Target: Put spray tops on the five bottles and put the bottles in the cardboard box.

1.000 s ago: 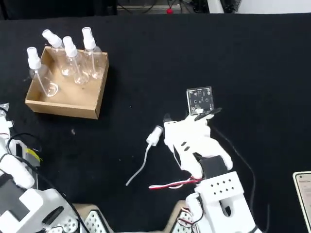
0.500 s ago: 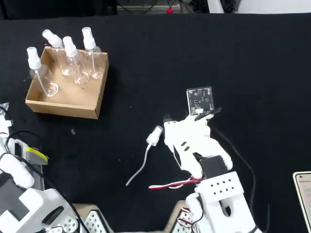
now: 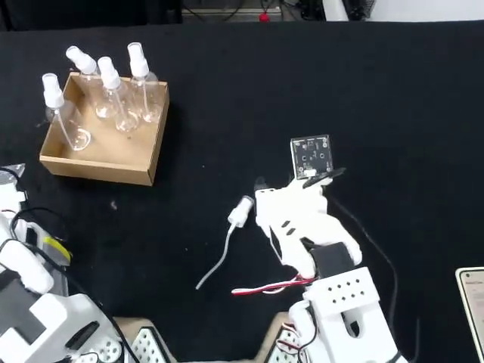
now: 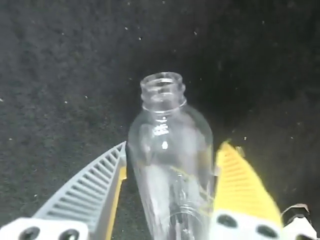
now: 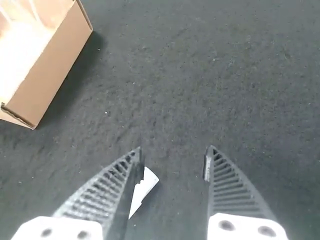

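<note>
Left tool (image 4: pixel 174 146) first: it's just closing on the last bottle (image 4: pixel 169 170), one finger at each flank of the clear body, open neck pointing away from the wrist with no top on it. That arm sits low at about 8 o'clock on the table (image 3: pixel 340 91).

Over to the right tool (image 5: pixel 174 150): fingers spread apart, nothing between them, hanging low over the black cloth near the middle. The loose spray top (image 3: pixel 240 210) lies just off it at 9 o'clock in the overhead view, white head toward the tool, thin dip tube (image 3: pixel 215 265) trailing away toward 7 o'clock.

Up at 10 o'clock stands the cardboard box (image 3: pixel 102 170), with four capped bottles (image 3: pixel 113 102) upright along its far side and room in the near half.

So the job, as I read it, is marrying that one top to the one bare bottle. To do it well:

- The right tool should straddle the stiff head, not the tube, which looks springy and would flick.
- Lift until the tube hangs free and straight.
- The left tool wants the neck upright and steady, out where both arms can meet.
- Feed the tube tip in first, then seat the collar squarely.

The risk is the clear bottle slipping or twisting in the grip when the top presses down, so push gently and along the neck's axis.
</note>
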Controlling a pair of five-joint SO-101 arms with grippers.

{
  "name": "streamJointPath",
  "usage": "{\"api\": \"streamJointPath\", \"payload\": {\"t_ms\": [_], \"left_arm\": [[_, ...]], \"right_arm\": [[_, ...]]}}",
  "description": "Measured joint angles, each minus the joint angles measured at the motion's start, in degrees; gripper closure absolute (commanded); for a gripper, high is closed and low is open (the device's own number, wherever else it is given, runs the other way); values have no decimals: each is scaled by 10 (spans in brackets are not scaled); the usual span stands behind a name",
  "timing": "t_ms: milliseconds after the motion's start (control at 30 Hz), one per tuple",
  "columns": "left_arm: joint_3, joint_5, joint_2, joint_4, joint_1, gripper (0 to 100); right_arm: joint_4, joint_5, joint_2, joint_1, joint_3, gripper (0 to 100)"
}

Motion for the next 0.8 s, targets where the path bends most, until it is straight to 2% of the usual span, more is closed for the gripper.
{"api": "streamJointPath", "payload": {"t_ms": [300,433,567,700,800], "left_arm": [[-4,6,0,4,0,837],[-38,51,0,42,13,836],[-44,101,-38,70,63,836],[-13,153,-127,64,101,836],[40,194,-200,31,114,836]], "right_arm": [[0,0,0,0,0,808],[27,0,0,-8,-27,808],[55,-2,0,-54,-65,808],[40,-32,0,-84,-65,808],[23,-53,57,-90,-79,805]]}}
